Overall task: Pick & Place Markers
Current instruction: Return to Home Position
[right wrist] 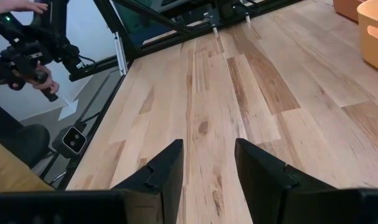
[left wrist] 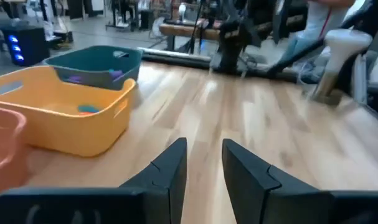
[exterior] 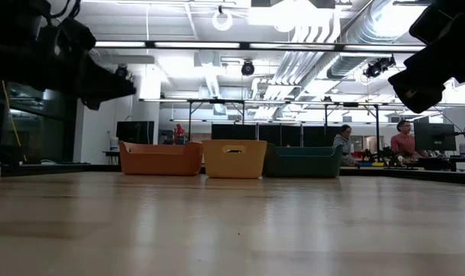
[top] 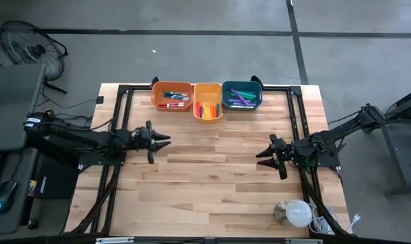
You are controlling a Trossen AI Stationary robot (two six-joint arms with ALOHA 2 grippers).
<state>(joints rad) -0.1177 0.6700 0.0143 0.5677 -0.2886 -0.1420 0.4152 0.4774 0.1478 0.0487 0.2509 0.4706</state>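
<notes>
Markers (top: 171, 99) lie in orange bin (exterior: 160, 159), yellow bin (exterior: 234, 159) and teal bin (exterior: 309, 162) at 12 o'clock of worktop (top: 212, 176). Left gripper (top: 162, 140) at 9 o'clock, right gripper (top: 262, 154) at 3: fingers parted, holding nothing. Markers judged light, stiff, slick-barrelled; best pinched mid-barrel, across the width.

At twelve o'clock: orange bin (top: 171, 83), yellow bin (top: 207, 85), teal bin (top: 242, 83), holding red, pink, purple, green markers (top: 206, 108); pale plank-striped table (top: 212, 169).
</notes>
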